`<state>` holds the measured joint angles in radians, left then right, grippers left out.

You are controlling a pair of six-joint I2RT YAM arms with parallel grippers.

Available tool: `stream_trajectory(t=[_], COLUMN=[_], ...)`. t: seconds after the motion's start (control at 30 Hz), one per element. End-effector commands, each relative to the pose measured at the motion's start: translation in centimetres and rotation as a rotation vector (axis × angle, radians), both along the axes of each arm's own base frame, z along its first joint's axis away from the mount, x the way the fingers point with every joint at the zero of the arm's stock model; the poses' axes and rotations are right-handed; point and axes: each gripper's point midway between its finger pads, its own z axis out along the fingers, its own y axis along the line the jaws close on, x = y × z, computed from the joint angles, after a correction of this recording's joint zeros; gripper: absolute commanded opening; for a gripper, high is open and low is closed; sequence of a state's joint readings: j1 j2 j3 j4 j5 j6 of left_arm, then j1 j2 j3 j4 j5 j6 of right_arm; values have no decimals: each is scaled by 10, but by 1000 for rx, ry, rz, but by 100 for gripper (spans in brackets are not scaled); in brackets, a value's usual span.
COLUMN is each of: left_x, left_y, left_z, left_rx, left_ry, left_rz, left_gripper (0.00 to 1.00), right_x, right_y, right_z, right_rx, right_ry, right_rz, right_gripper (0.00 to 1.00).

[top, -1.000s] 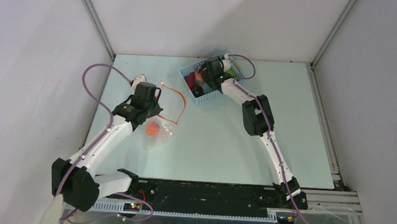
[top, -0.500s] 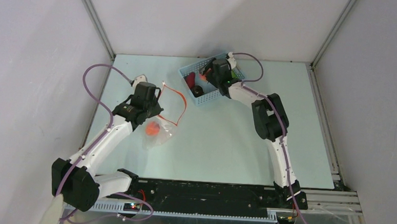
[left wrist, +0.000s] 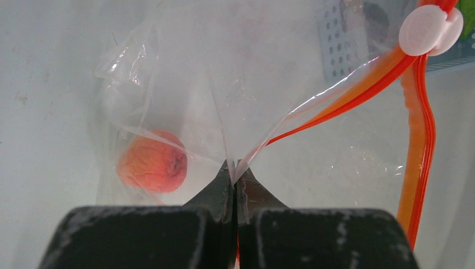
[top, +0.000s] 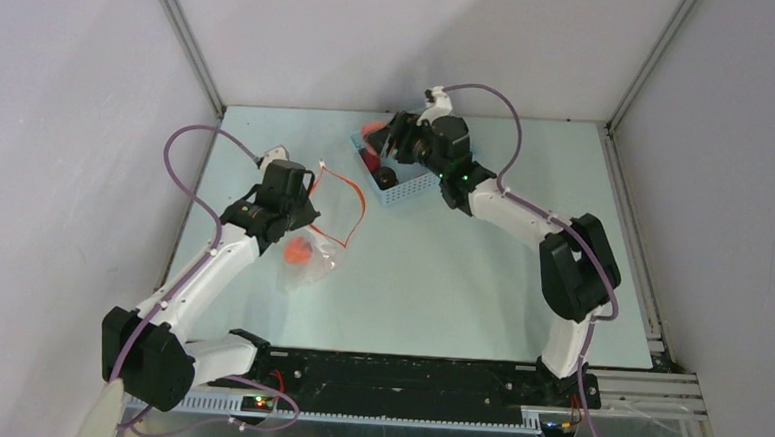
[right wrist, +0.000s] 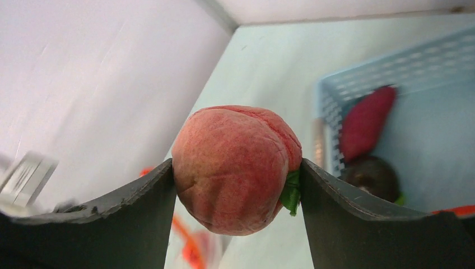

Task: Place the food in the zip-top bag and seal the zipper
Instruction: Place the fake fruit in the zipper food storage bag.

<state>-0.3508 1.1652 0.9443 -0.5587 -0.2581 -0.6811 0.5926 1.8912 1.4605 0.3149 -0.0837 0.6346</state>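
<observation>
Two changes show from above: the right gripper [top: 377, 138] has lifted a peach [top: 372, 129] over the blue basket [top: 412, 187], its elbow swung toward the right edge of the table [top: 441, 271]. The left gripper [top: 307, 200] stays clamped on the zip-top bag [top: 329, 215] near the left edge.

Left wrist: the jaws pinch clear film beside the red-orange zipper [left wrist: 420, 129], with one orange fruit [left wrist: 152, 167] inside.

Right wrist: the fingers [right wrist: 129, 224] grip the peach above the pale green table, white walls [right wrist: 84, 73] behind.

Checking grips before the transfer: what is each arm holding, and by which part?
Left jaws pinch the zip-top bag by one lip of its mouth, at the zipper. Right jaws clamp the peach toy across its sides.
</observation>
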Motion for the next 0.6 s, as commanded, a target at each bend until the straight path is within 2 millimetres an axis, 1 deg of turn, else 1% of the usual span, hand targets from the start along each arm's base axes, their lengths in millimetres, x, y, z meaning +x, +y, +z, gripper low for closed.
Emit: stream_trajectory(t=[0.0,0.03,0.07,0.1,0.13,0.17,0.27,0.37,0.43,0.47,0.5,0.53,0.57], left_x=[2,2,2,2,2,1,0,0,-1,-1,0,-1,0], left_y=[1,2,2,2,3,3,2,2,1,1,1,0,0], left_z=[3,4,4,5,6,7,8,9,9,11,12,12,13], left_rx=[-5,-5,-6,-7,-7,-8,-12,-15,-21,-22,-24,-25,-26], left_ry=[-10,-13,-14,-17,-19,-21,-25,-28,-31,-34,-38,-40,-42], left_rz=[10,12,13,14,15,15,11,10,6,2,2,1,0], left_gripper=[0,0,0,0,0,0,0,0,0,0,0,0,0], right_x=[-74,-90,-98,-111,-117,-125,-140,-146,-149,-150,-151,-151,-151], right_y=[40,48,51,57,57,63,71,74,77,78,78,79,79], right_z=[51,52,50,50,50,46,33,23,19,18,17,18,17], right_rx=[-51,-71,-87,-105,-125,-135,-165,-190,-209,-215,-220,-221,-223], right_ry=[-236,-265,-266,-285,-294,-293,-261,-239,-239,-242,-240,-241,-240], right_rz=[280,326,346,373,378,396,442,446,445,440,439,434,435], right_gripper=[25,25,25,25,25,25,28,32,41,51,55,62,65])
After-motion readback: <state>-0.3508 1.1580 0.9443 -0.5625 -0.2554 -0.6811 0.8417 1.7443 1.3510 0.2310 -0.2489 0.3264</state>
